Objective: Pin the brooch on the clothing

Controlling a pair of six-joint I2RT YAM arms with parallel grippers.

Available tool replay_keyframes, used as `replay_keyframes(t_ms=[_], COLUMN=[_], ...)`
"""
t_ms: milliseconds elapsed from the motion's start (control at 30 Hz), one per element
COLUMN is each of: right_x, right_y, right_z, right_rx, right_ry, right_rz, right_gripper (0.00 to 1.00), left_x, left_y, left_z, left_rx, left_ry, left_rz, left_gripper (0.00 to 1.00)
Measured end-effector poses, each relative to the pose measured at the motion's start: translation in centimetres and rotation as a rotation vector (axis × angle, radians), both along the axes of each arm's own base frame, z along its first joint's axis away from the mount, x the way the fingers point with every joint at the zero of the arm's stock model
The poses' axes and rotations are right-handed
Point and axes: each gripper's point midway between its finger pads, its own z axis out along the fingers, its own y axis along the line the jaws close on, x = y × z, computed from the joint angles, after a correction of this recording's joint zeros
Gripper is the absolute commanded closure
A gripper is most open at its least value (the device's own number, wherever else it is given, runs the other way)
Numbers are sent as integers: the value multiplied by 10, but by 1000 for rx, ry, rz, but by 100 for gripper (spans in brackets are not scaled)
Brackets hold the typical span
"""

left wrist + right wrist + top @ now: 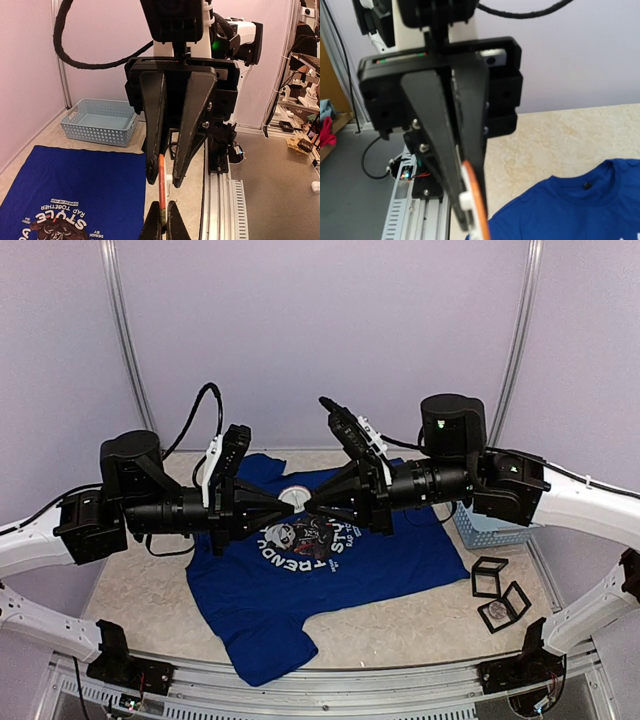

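top external: royal-blue short-sleeved t-shirt w/ a round white-lettered panda print lies flat on the beige marbled table, collar toward the left side. both arms reach in from the sides and meet tip to tip above the chest. the small round white brooch w/ an orange rim sits between the left gripper and the right gripper, up off the fabric near the collar. a light-blue plastic basket stands at the shirt's right side, partly under the right arm. black square frames lie in front of the basket.

left wrist: brooch seen edge-on, as an upright orange strip. left gripper at bottom of pic, jaws nearly together, pinching the brooch's lower edge. right gripper comes in from opposite w/ a narrow gap, fingers either side of the brooch's upper edge, one finger against the rim. can't tell if it's actually clamping. t-shirt below left, basket beyond it.

right wrist: left gripper fills the pic, jaws narrow, brooch held btwn its tips. t-shirt collar at lower right on the table. right gripper's own fingers don't show here.
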Motion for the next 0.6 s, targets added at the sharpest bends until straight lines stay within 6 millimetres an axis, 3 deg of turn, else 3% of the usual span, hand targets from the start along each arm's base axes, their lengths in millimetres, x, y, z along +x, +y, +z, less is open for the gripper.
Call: replay_keyframes(t_ms=[200, 433, 467, 500, 533, 600], right_x=[-2, -8, -8, -9, -8, -5], right_y=[4, 6, 6, 6, 6, 5], right_z=[1, 1, 2, 2, 2, -2], right_rx=[14, 22, 24, 24, 23, 10], right_ry=[5, 15, 14, 13, 9, -8], right_rz=[21, 62, 66, 67, 65, 49], right_gripper=[100, 100, 100, 100, 100, 100], left_x=[-4, -7, -7, -8, -8, -6], left_y=[-1, 0, 0, 0, 0, 1], left_z=[3, 3, 3, 3, 3, 2], left_rx=[-11, -13, -14, -14, -14, -7], left_ry=[-3, -1, -1, -2, -1, -4], left_rz=[-22, -39, -41, -42, -41, -28], left_gripper=[100, 100, 94, 62, 47, 26])
